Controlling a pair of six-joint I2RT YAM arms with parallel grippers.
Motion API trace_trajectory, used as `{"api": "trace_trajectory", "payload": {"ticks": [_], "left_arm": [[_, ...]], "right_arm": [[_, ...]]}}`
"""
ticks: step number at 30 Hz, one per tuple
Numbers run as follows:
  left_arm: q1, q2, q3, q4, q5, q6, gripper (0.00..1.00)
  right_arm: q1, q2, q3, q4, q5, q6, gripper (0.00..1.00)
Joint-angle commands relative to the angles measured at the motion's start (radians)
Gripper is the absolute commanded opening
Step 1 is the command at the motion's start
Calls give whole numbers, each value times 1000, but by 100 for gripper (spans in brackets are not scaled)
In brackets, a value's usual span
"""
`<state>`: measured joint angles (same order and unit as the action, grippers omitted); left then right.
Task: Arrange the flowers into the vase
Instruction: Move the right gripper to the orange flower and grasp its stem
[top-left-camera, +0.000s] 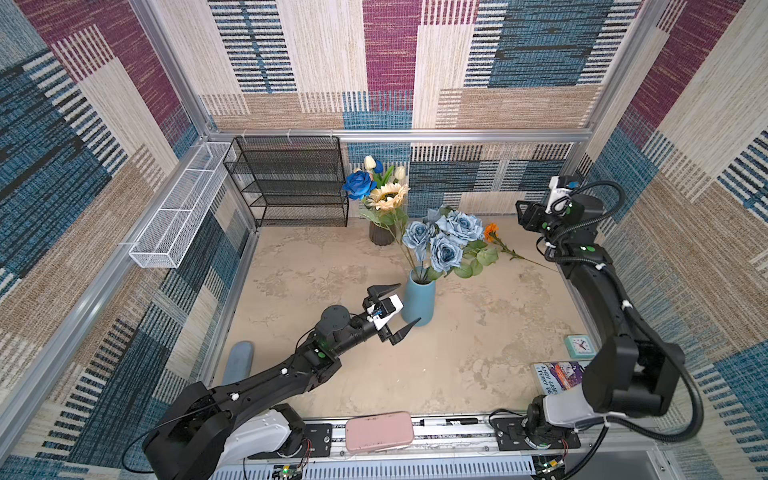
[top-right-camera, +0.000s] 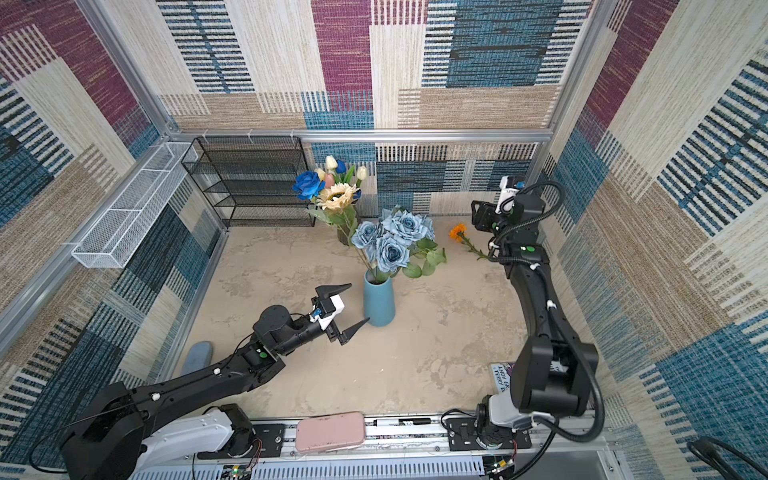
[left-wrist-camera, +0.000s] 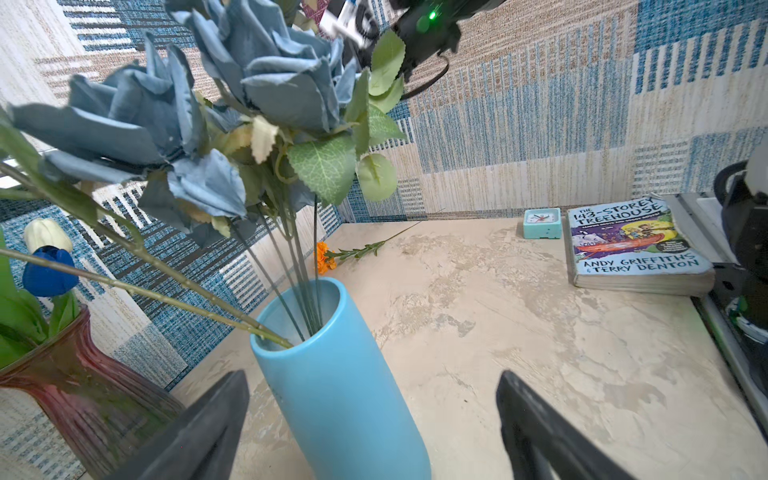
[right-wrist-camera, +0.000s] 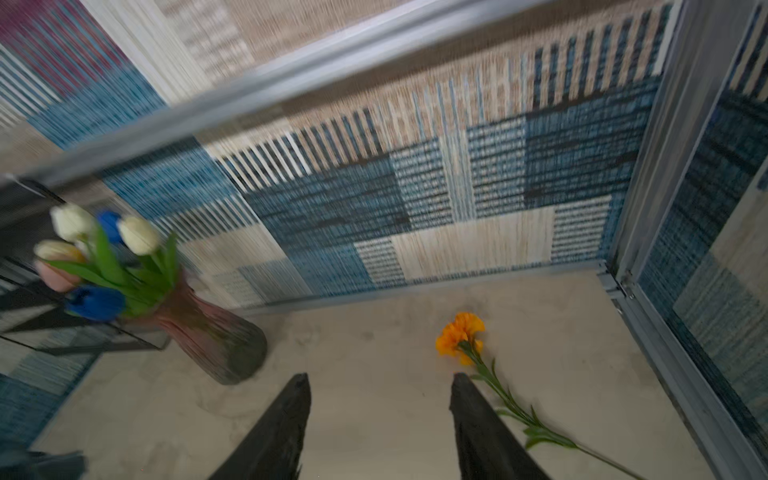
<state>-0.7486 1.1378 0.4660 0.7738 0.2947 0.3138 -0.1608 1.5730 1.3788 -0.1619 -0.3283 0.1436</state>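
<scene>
Only the left wrist view shows the whole book (left-wrist-camera: 636, 245), at the counter's (top-left-camera: 478, 365) near right corner. The left tool (top-right-camera: 360, 302) stands wide apart on both sides of the round, smooth blue vase (top-left-camera: 424, 303), not touching it. Soft dusty-blue roses (top-left-camera: 461, 226) stand in it. The blurry right wrist view shows the right tool (right-wrist-camera: 380, 376) apart and empty beside the orange flower (right-wrist-camera: 459, 336), flat near the far right corner. At the far edge a ribbed glass vase (top-left-camera: 381, 235) holds tulips (top-left-camera: 369, 162).
</scene>
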Motion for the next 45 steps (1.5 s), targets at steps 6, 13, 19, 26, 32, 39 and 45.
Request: {"api": "trace_trajectory", "payload": {"ticks": [6,13,19,26,32,39,45], "left_arm": [[0,3,-16,9,16,16,96],[0,28,-13,11,1,30,96],[0,49,5,10,-5,46,96],[0,75,32,6,7,59,97],[0,52,36,-8,12,50,96],[0,37,39,-24,10,52,97],[0,42,37,-8,15,40,96]], "right_arm": [[-13,288,212,-421,142,-433,60],[-63,657,604,-773,210,-674,69],[-128,780,723,-840,202,-794,67],[-146,836,727,-759,201,-866,66],[-155,874,724,-739,165,-910,62],[-157,899,738,-784,59,-903,30],[-154,874,716,-817,-39,-847,12]]}}
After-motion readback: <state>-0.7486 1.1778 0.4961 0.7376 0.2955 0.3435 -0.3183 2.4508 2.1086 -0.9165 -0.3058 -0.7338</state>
